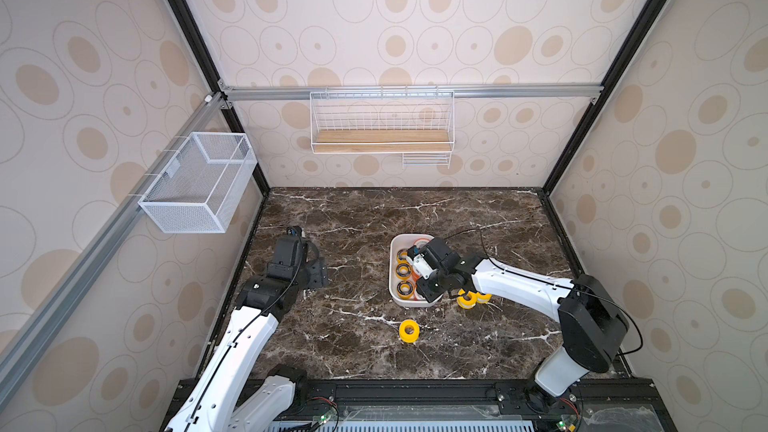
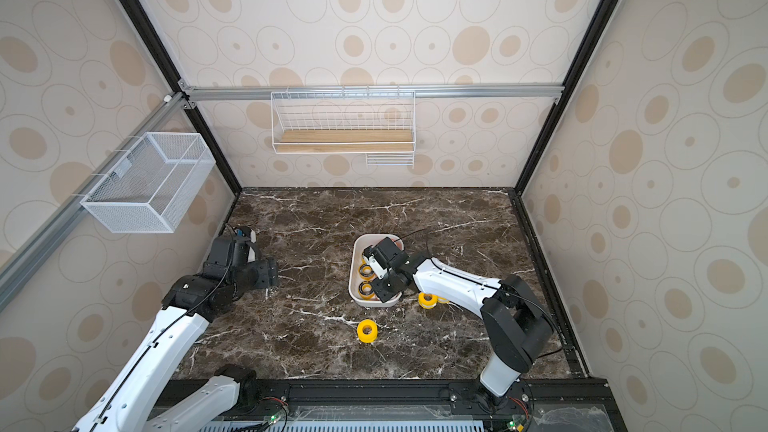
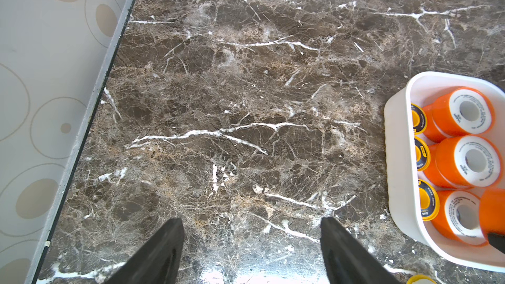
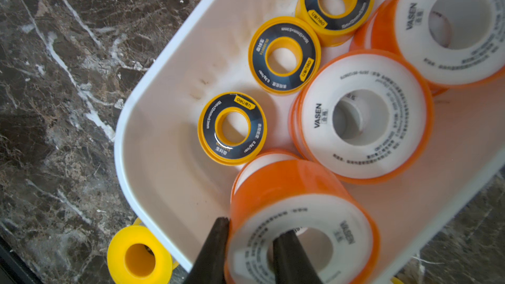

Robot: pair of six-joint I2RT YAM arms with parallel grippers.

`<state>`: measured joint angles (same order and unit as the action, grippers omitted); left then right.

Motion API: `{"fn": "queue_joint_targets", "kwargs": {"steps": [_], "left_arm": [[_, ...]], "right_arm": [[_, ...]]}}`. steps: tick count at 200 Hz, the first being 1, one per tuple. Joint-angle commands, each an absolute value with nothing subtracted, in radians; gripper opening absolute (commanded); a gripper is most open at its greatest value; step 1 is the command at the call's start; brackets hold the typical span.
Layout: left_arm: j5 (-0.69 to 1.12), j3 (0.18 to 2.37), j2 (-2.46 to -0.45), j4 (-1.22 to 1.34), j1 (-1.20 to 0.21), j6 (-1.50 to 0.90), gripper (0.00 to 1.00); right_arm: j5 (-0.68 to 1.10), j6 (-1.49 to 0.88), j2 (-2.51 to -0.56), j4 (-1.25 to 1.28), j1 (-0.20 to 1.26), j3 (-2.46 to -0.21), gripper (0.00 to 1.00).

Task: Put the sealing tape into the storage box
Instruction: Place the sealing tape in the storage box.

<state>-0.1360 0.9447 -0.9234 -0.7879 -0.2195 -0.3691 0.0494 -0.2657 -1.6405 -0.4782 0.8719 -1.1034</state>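
Note:
The white storage box (image 1: 392, 280) (image 2: 353, 284) stands on the marble table right of centre. My right gripper (image 4: 254, 226) hangs over the box's near end, shut on an orange-rimmed, white-faced spool of sealing tape (image 4: 289, 184), with one finger in the spool's hole and one outside its rim. Three yellow spools with dark faces (image 4: 232, 128) and five more orange spools (image 4: 363, 116) lie in the box. Solid yellow spools sit on the table near the box (image 1: 409, 331) (image 1: 467, 299). My left gripper (image 3: 252, 221) is open above bare marble, left of the box (image 3: 396, 159).
A white mesh basket (image 1: 199, 184) hangs on the left wall. A wire shelf with a wooden board (image 1: 381, 135) hangs on the back wall. The left wall's foot (image 3: 90, 105) runs close beside my left gripper. Black frame rails border the table.

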Motion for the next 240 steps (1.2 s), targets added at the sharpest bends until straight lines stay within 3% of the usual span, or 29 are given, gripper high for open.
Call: {"fn": "queue_joint_targets", "kwargs": {"steps": [1,94,167,240], "left_arm": [[-0.133,0.954,-0.927,-0.798,-0.210,-0.360,0.82],[-0.129,0.954,-0.929,-0.797,-0.207,-0.361,0.82],[-0.121,0.954,-0.933,-0.798,-0.207,-0.358,0.82],[-0.105,0.954,-0.938,-0.797,-0.207,-0.354,0.82]], "right_arm": [[0.034,-0.267,-1.655,-0.503,0.868,-1.091,0.24],[0.030,-0.263,-1.691,-0.514,0.870,-1.087,0.30],[0.007,-0.271,-1.676,-0.514,0.869,-1.085,0.55],[-0.006,-0.288,-1.513,-0.399,0.869,-0.991,0.62]]}}
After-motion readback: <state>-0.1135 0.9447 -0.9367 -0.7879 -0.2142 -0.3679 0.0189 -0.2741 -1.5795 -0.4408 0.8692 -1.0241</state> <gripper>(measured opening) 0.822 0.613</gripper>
